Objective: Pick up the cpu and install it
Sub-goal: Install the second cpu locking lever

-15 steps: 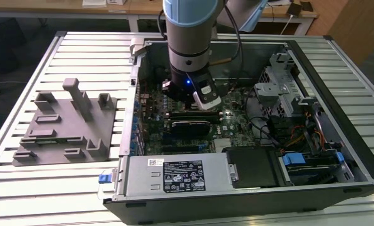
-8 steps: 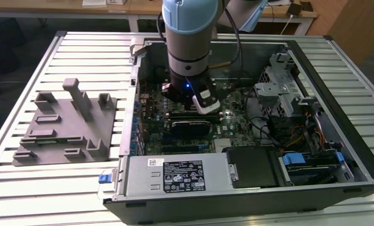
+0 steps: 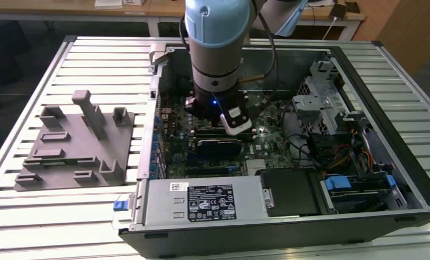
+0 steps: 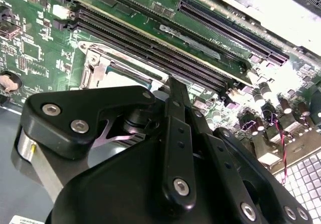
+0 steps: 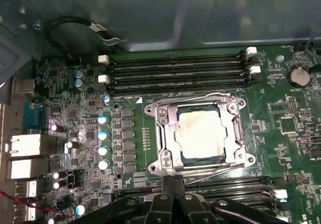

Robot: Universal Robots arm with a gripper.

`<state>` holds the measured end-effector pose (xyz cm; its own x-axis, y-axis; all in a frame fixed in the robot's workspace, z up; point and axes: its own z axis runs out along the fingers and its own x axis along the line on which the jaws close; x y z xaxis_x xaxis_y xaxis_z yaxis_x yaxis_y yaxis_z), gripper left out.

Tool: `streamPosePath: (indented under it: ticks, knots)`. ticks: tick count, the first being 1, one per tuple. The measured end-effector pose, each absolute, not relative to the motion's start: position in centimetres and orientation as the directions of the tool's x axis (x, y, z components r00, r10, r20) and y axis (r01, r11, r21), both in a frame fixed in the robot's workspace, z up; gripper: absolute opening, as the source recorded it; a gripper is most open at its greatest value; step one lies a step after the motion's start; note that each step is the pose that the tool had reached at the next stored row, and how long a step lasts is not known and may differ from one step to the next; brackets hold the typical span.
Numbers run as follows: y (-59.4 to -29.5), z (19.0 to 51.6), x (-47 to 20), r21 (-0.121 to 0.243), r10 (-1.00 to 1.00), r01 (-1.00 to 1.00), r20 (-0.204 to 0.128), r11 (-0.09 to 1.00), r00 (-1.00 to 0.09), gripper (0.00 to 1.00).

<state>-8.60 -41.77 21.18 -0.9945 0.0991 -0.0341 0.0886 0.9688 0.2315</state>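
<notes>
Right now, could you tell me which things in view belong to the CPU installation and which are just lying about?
Belong to the job:
cpu, seated in the socket frame
gripper
motherboard

Lying about:
grey fixture block
power supply
drive cage

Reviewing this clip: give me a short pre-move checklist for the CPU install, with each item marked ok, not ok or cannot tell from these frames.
1. cpu located: ok. In the first wrist view it lies inside the socket frame on the motherboard.
2. cpu flat and square in the socket: ok as far as it shows; its edges run parallel to the frame.
3. Gripper free of the cpu: ok; it sits beside the socket, apart from the chip.
4. Fingers open or shut: cannot tell.
5. Arm inside the computer case, over the board: ok in the exterior view.
6. Memory slots next to the socket unobstructed: ok.
</notes>
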Motion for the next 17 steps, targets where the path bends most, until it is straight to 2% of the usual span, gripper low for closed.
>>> streamPosePath:
  ticks: [14,17]
  knots:
    - [-42.2,20.1,-9.5,0.270,0.100,0.089,-0.030,0.959,-0.994,0.11]
    - [-42.2,19.8,-9.5,0.289,0.101,0.089,-0.028,0.953,-0.994,0.11]
